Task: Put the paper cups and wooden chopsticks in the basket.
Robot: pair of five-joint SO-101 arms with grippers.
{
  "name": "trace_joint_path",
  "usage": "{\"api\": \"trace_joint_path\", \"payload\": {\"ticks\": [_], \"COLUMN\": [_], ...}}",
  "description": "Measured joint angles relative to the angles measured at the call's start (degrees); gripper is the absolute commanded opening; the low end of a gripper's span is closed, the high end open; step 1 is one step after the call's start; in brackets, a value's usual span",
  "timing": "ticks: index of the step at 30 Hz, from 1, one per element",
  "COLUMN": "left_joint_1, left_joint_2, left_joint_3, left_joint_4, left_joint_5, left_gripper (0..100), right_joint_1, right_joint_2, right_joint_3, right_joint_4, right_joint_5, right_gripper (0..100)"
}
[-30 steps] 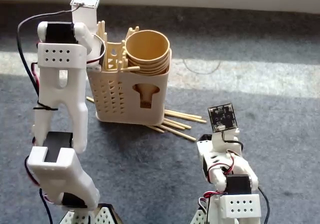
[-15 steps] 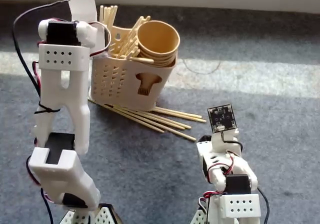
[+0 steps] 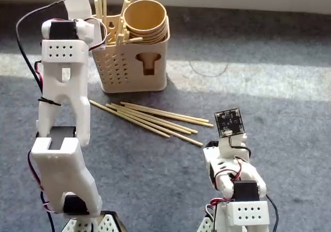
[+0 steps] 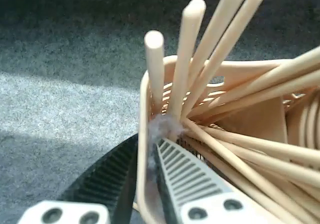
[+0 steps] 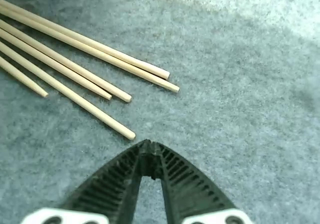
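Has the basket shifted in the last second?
Yes. The basket has slid toward the top of the high view, off the loose chopsticks it partly covered.

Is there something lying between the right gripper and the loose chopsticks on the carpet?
Nothing visible. Only bare carpet separates the shut right gripper from the nearest end of the chopsticks. The left gripper clamps the basket wall, away from them.

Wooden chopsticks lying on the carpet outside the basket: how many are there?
6 loose wooden chopsticks, fanned side by side on the grey carpet before the cream plastic basket; overlaps may hide more.
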Motion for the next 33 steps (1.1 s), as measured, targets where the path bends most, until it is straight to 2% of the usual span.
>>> {"api": "trace_joint_path", "payload": {"ticks": [3,4,9,21,25,30,33], "left_joint_1": [-0.18,-0.18,-0.79,-0.79,-2.99,-3.43,-3.43], "left_joint_2": [0.00,0.00,0.00,-6.68,-10.46,-18.29,-24.79], "left_joint_3": [-0.53,-0.88,-2.55,-21.01,-18.64,-12.04,-6.42], "left_joint_4": [1.67,2.46,5.36,22.07,22.77,22.77,22.77], "left_joint_5": [0.00,0.00,0.00,0.00,-0.09,-3.69,-4.57], "left_gripper": [18,19,19,18,18,9,9], "right_joint_1": [0.09,0.09,0.09,0.09,0.09,0.09,0.09], "right_joint_2": [0.00,0.00,0.00,0.00,0.00,0.00,0.00], "right_joint_3": [0.00,0.00,0.00,0.00,0.00,0.00,0.00], "right_joint_4": [0.00,0.00,0.00,0.00,0.00,0.00,0.00], "right_joint_5": [0.00,0.00,0.00,0.00,0.00,0.00,0.00], "right_gripper": [1.4,1.4,1.4,1.4,1.4,1.4,2.0]}}
